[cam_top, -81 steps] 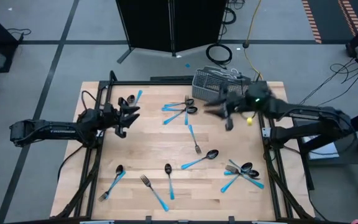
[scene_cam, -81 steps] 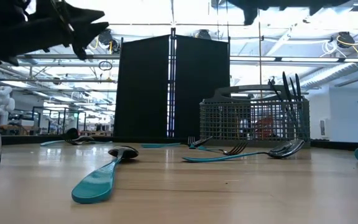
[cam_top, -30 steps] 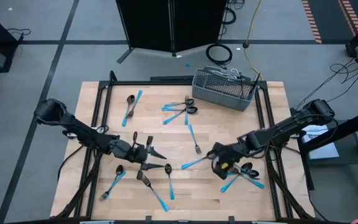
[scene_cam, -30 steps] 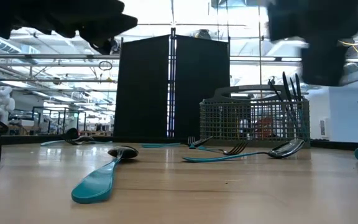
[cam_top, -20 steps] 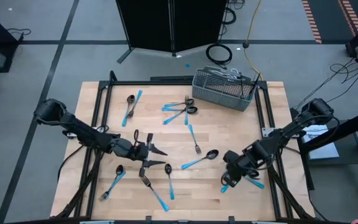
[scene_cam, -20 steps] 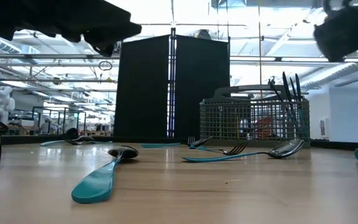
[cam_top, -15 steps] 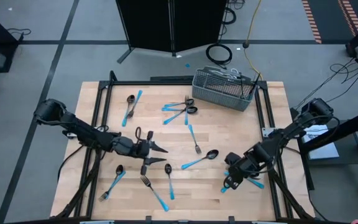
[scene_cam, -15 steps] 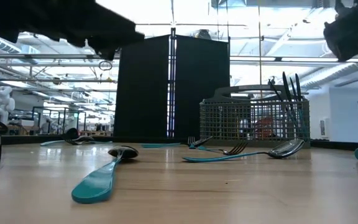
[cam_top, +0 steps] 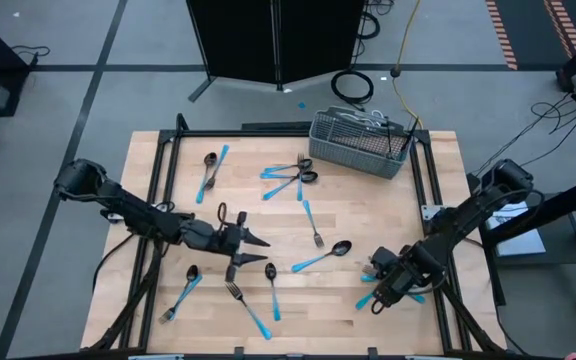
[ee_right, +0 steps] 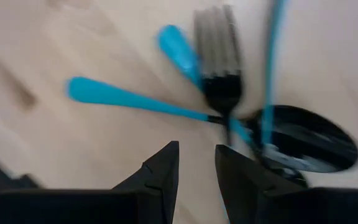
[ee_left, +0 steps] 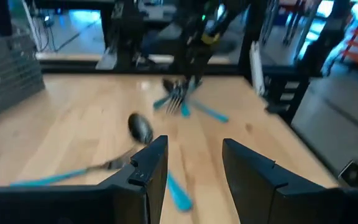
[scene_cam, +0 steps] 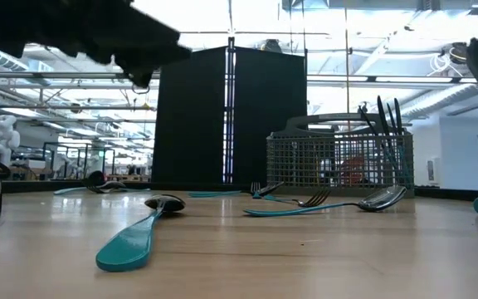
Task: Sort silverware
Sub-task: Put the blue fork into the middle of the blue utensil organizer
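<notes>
grey tiled floor (cam_top: 58,110); black cabinet (cam_top: 276,40); bright ceiling lights (scene_cam: 322,21)

Looks down on pale wooden tabletop (ee_right: 73,43). Two dark gripper fingers (ee_right: 163,171) parted, nothing between. Just beyond: dark-tined fork with bright blue handle (ee_right: 219,74) crossing a black-bowled spoon (ee_right: 303,140), perhaps touching; motion blur.

Right tool low, left higher (fingers parted)
</notes>
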Controlling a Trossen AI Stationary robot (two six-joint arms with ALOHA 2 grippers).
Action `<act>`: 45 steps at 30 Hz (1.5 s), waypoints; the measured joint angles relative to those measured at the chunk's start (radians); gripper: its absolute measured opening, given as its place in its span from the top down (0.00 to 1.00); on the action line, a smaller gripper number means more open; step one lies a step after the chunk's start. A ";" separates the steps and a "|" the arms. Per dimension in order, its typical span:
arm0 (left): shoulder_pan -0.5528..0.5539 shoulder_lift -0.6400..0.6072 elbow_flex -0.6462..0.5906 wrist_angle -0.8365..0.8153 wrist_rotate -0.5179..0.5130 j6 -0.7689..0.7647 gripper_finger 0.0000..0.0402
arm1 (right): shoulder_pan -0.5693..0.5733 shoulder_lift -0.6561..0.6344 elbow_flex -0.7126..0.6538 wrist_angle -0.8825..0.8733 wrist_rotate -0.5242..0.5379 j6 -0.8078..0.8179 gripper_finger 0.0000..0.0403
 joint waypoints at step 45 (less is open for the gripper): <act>-0.070 0.000 0.000 0.027 0.076 -0.018 0.63 | 0.056 0.234 0.005 0.037 0.006 -0.033 0.95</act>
